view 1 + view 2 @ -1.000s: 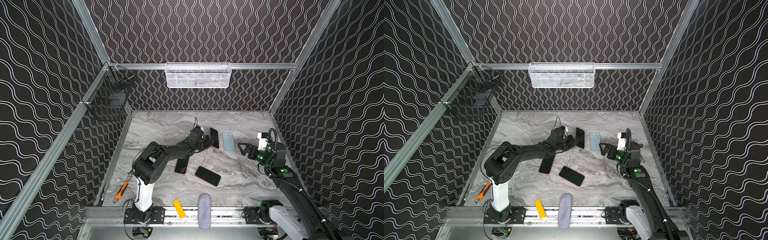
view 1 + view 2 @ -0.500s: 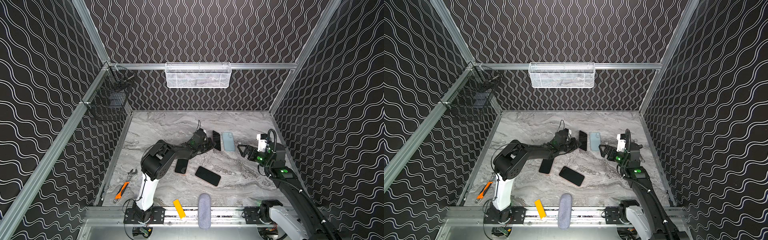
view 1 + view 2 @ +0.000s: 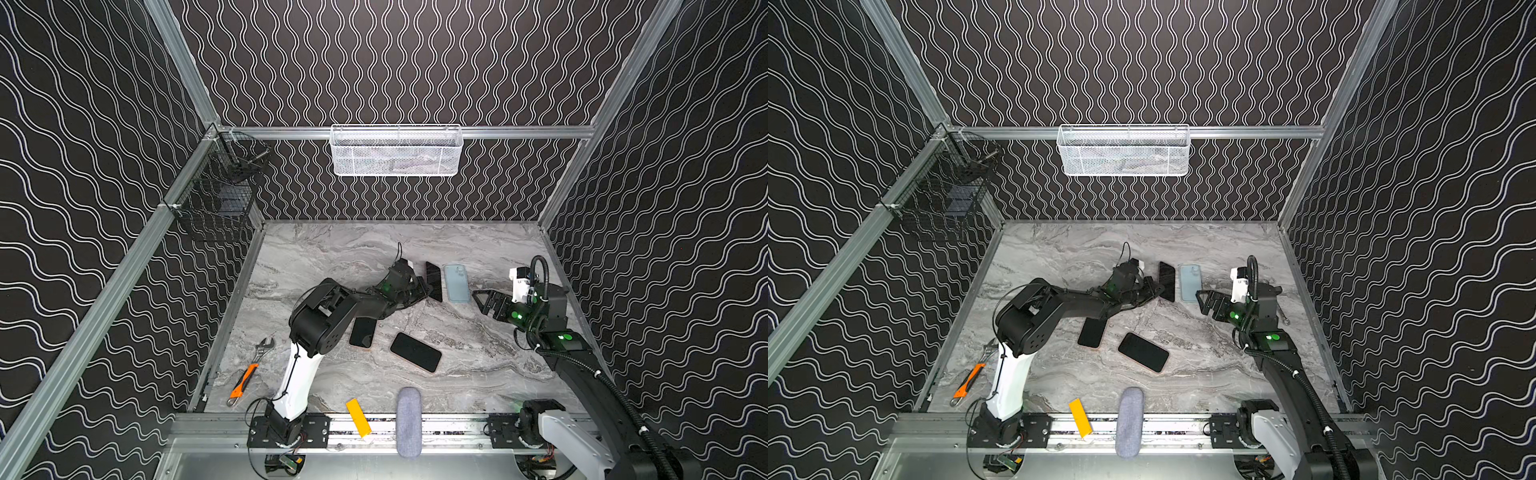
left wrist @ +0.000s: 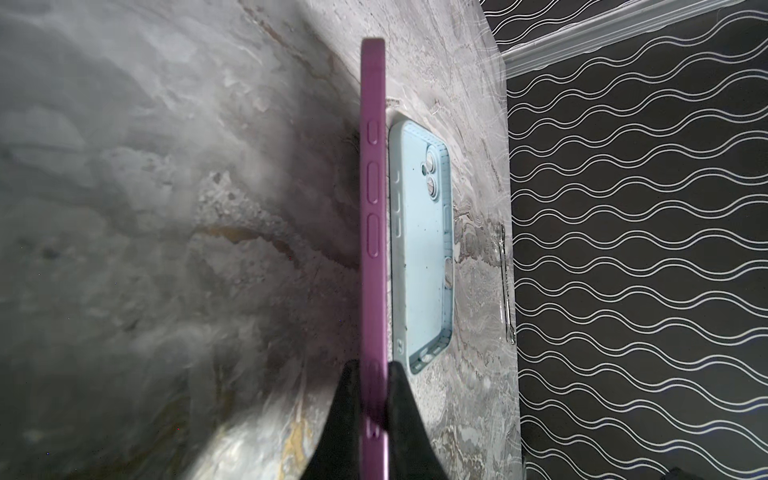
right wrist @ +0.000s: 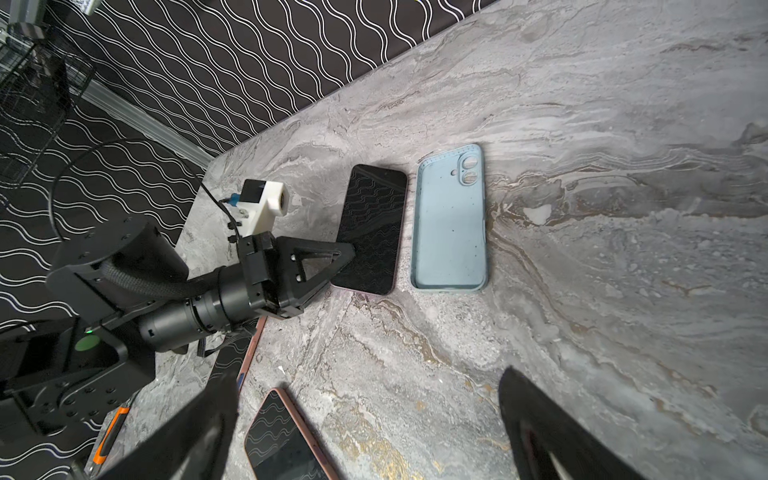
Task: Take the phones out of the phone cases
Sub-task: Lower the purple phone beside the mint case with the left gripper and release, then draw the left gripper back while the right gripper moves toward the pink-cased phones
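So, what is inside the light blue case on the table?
No phone: the light blue case lies open side up, showing its bare inner back, dark specks and camera holes. What lies under it is hidden.

The phone (image 4: 372,208) is showing a purple side and black screen. The case (image 4: 422,249) is looking pale blue. The table (image 3: 332,257) is showing grey marbling with ochre veins. The walls (image 3: 395,62) are wearing white wavy lines on black.
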